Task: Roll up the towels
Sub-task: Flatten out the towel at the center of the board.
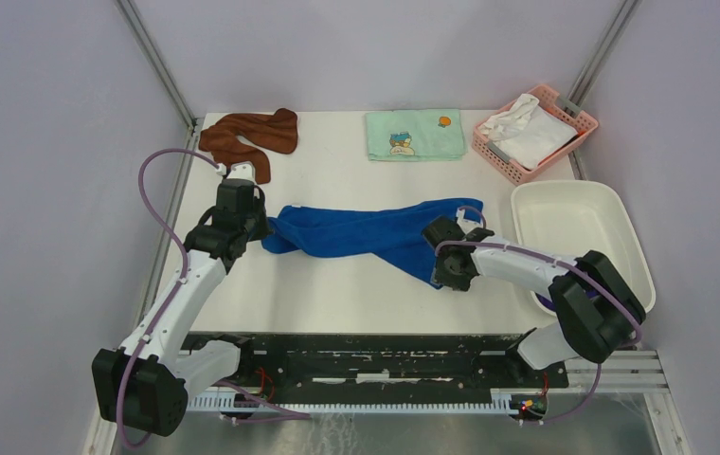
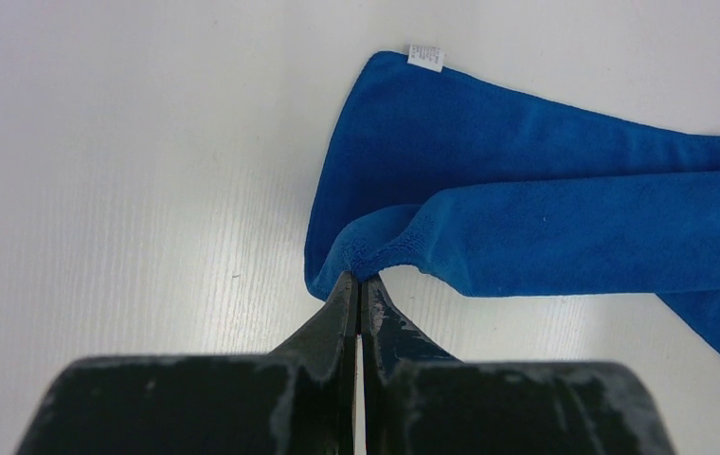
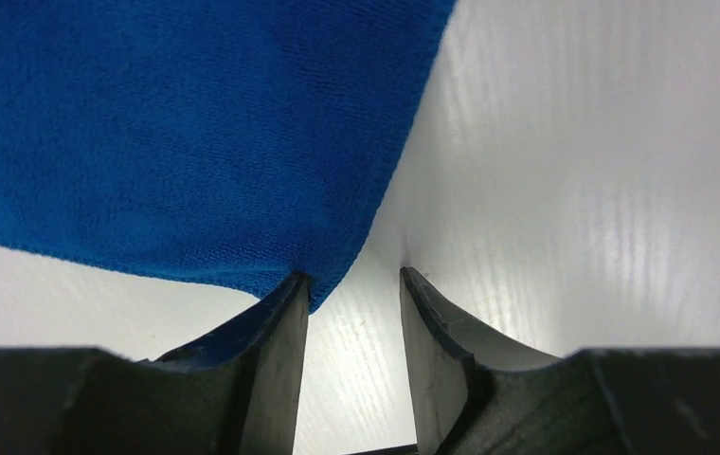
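Blue towel (image 1: 356, 232) is stretched sideways across the middle of the table (image 1: 337, 294), all bunched and twisted. Left gripper (image 2: 358, 284) is clamped fully together on a fold at the towel's left end. Right gripper (image 3: 353, 284) is down at the towel's right end with its jaws roughly half apart and bare table between them. The towel's corner just touches the finger (image 3: 276, 322) on the left of that frame, nothing pinched. Rust-brown towel (image 1: 247, 136) sits crumpled upper left. Green cartoon-print towel (image 1: 414, 135) is top centre, pink basket (image 1: 500, 156) upper right, white tub (image 1: 574, 227) on the right.
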